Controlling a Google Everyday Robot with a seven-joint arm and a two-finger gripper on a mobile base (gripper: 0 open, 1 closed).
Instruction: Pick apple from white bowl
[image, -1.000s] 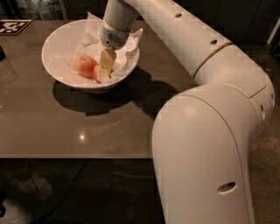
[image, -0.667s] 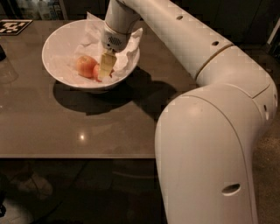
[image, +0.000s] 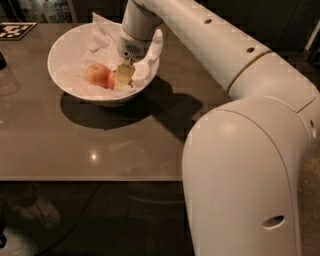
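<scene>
The white bowl (image: 65, 75) stands at the back left of the table, lined with crumpled white paper. Two apples lie in it. The paler peach-orange one (image: 97, 74) is on the left. The deeper red apple (image: 112, 79) lies right beside it, mostly hidden behind my gripper. My gripper (image: 122, 80) reaches down into the bowl from the arm above and sits right at the red apple, touching or nearly touching it.
The grey-brown table (image: 100, 145) has its front edge in the lower part of the view. My arm's big white body (image: 250, 165) fills the right side. A black-and-white marker tag (image: 12, 30) lies at the back left corner.
My gripper has partly closed. My gripper has stayed down in the bowl at the red apple, and both apples are where they were.
</scene>
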